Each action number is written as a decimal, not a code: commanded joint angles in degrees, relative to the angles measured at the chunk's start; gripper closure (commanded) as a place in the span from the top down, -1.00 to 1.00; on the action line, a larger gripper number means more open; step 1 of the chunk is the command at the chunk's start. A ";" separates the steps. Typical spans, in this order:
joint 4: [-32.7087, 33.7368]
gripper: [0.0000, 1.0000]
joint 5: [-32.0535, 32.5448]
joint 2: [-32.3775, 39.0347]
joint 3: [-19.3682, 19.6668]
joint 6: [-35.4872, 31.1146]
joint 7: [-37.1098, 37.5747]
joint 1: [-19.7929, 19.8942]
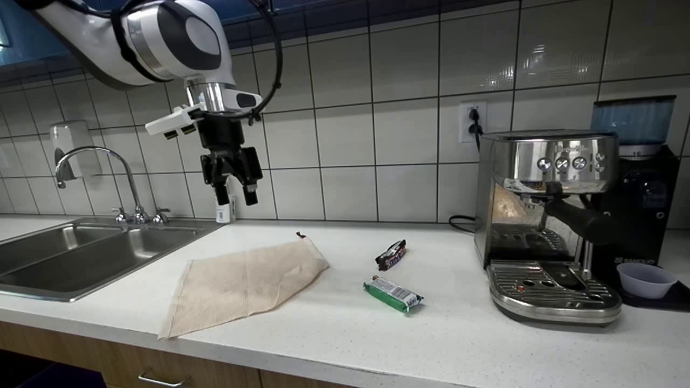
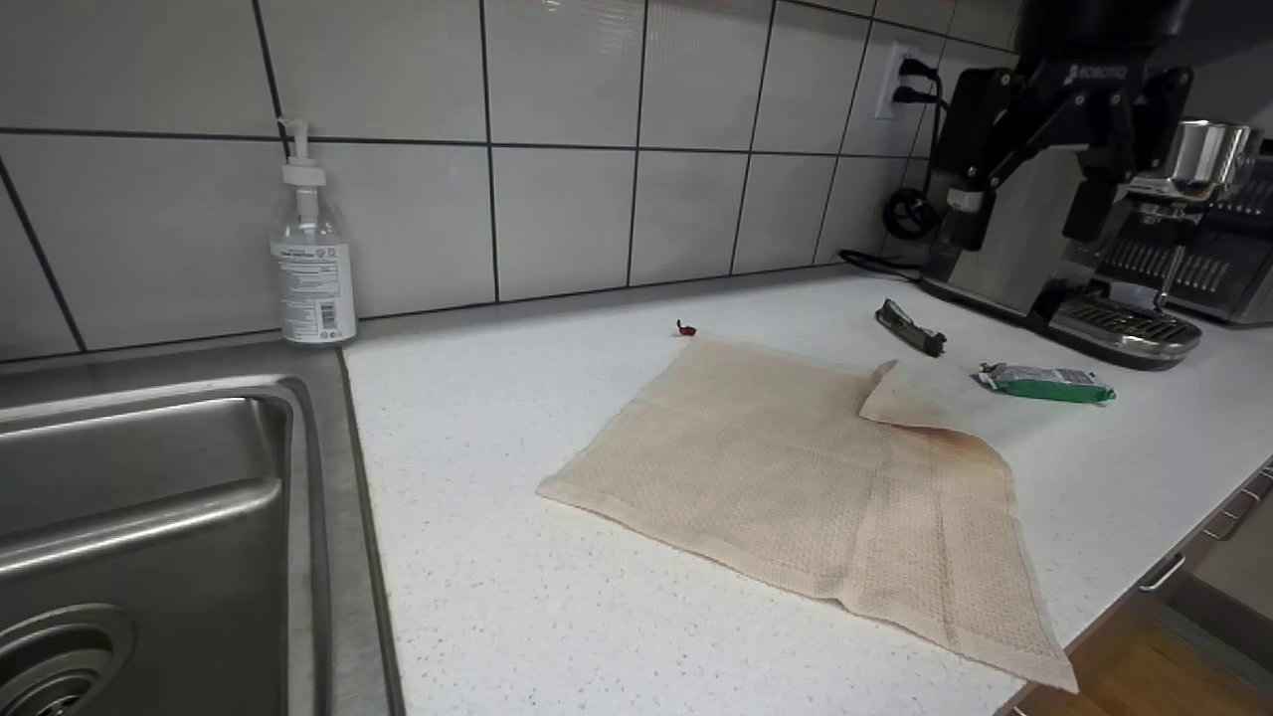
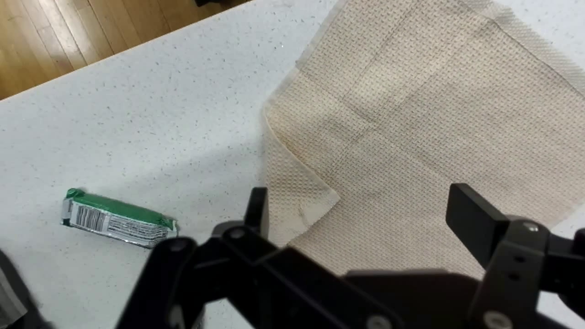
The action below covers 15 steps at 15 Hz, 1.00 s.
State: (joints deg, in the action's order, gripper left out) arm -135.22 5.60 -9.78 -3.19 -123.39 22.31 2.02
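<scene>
A: What stands at the left side?

B: In an exterior view, at the far left, there is a steel sink [image 1: 129, 248] with two basins. Behind it, a white dispenser [image 1: 78, 148] is fixed on the tiled wall [image 1: 345, 134], and a curved tap [image 1: 141, 216] stands at the rear of the sink.

A: And the gripper [image 1: 236, 199], how is it?

B: It hangs pointing downward, well above the counter [image 1: 334, 323]. Its two fingers [image 3: 475, 219] stand wide apart, and they hold nothing. A pump bottle [image 2: 314, 288] stands beside the sink, close to the wall; in an exterior view the gripper hides it partly.

A: Where is the cloth [image 1: 248, 285], please?

B: It lies on the counter, to the right of the sink. The gripper is above it and does not touch it. In the wrist view, one corner is folded over. Another corner reaches the front edge of the counter. At its rear corner there is a small dark red piece [image 2: 687, 331]; I cannot tell if they touch.

A: What comes farther to the right?

B: A dark packet [image 1: 391, 255] and, nearer to the front edge, a green packet [image 1: 393, 295]; the two lie apart. After them there is a metal coffee machine [image 1: 512, 161], then a black grinder [image 1: 636, 231] with a bluish hopper [image 1: 633, 121], and a pale bowl [image 1: 644, 283] in front of it.
</scene>
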 commanded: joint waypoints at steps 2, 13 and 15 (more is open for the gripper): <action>-0.26 1.00 -0.03 2.03 1.02 -3.19 1.32 0.33; 3.39 1.00 1.16 12.30 3.21 -12.82 8.31 0.01; 4.78 1.00 1.52 14.76 3.69 -14.33 10.22 -0.32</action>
State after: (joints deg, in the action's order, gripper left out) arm -133.73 5.61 1.03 -0.22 -136.14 28.57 2.22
